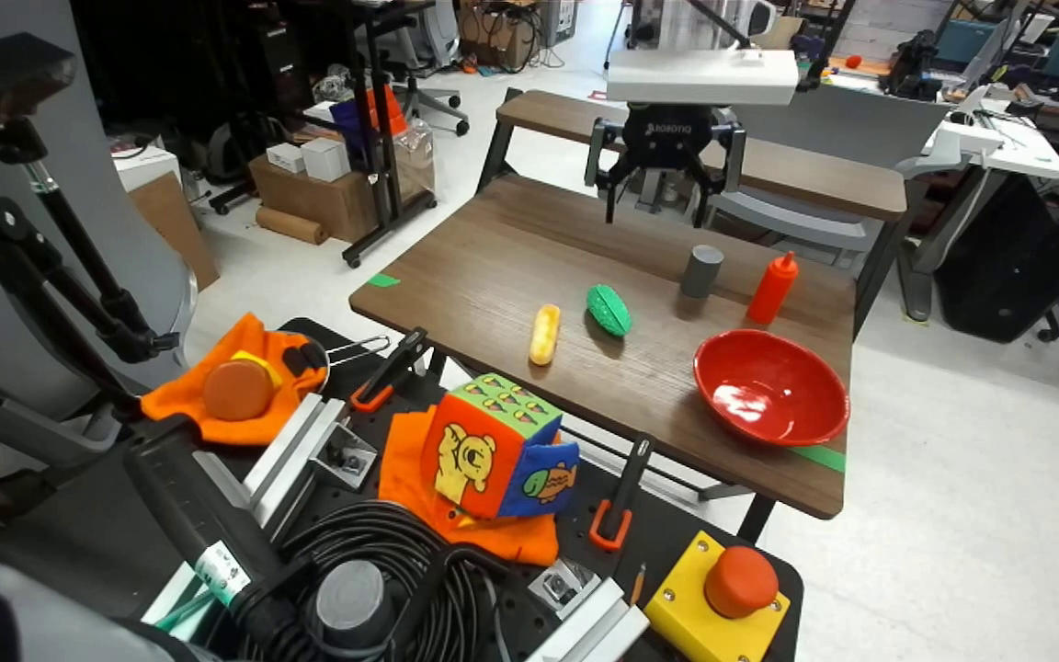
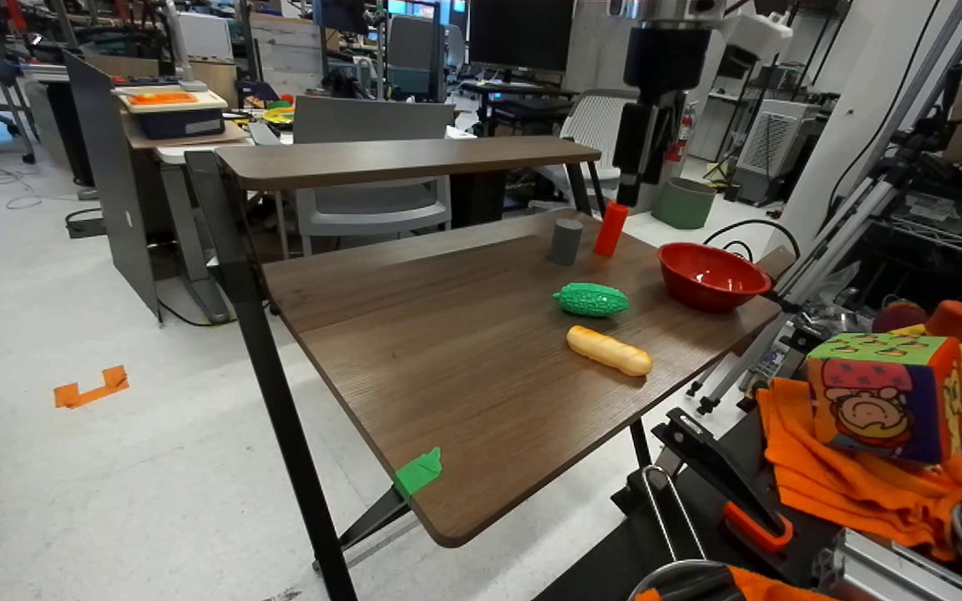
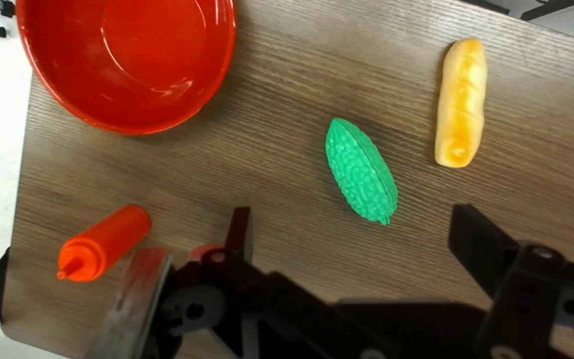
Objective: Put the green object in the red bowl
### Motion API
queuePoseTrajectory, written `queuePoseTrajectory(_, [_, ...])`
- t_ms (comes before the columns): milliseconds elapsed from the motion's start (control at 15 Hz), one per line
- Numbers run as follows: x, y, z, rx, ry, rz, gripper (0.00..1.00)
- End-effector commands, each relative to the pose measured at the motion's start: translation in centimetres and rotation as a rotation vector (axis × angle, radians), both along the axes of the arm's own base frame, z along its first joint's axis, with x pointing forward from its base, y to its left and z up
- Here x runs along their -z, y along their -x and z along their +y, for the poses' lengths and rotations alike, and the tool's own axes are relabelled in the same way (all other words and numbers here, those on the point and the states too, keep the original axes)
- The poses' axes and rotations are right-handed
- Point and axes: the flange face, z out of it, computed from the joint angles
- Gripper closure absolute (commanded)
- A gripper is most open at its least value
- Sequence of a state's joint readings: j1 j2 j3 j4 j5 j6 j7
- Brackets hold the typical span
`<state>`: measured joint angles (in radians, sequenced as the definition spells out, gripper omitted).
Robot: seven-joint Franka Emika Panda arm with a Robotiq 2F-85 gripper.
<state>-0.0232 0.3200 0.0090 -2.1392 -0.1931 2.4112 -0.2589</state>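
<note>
Brightly lit, the brown wood-grained tabletop (image 1: 474, 248) stands over a pale floor (image 1: 980, 414), with a raised shelf (image 1: 814, 179) along its far side and a grey chair (image 2: 347, 121) and white desk (image 1: 998, 152) beyond. On it the green object (image 1: 609, 311) lies between the yellow object (image 1: 544, 336) and the grey cylinder (image 1: 702, 271), apart from the red bowl (image 1: 770, 386); a red squeeze bottle (image 1: 773, 289) stands near the grey cylinder. Above, the tool (image 1: 654, 219) hangs with a wide gap, holding nothing. In an exterior view the arm (image 2: 669, 10) is cut off by the top edge and the fingers (image 2: 631, 150) overlap, so their gap cannot be judged there. The wrist view crops the red bowl, and blurred tool parts hide some tabletop.
</note>
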Motion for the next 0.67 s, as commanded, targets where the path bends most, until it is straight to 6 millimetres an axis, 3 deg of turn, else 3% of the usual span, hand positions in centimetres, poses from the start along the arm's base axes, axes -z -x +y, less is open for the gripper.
queuePoseTrajectory(0, [3.2,-2.5,-0.1,-0.064,0.006,0.025,0.00])
queuePoseTrajectory(600, [10.0,-6.4,1.4,-0.199,0.020,0.170,0.00])
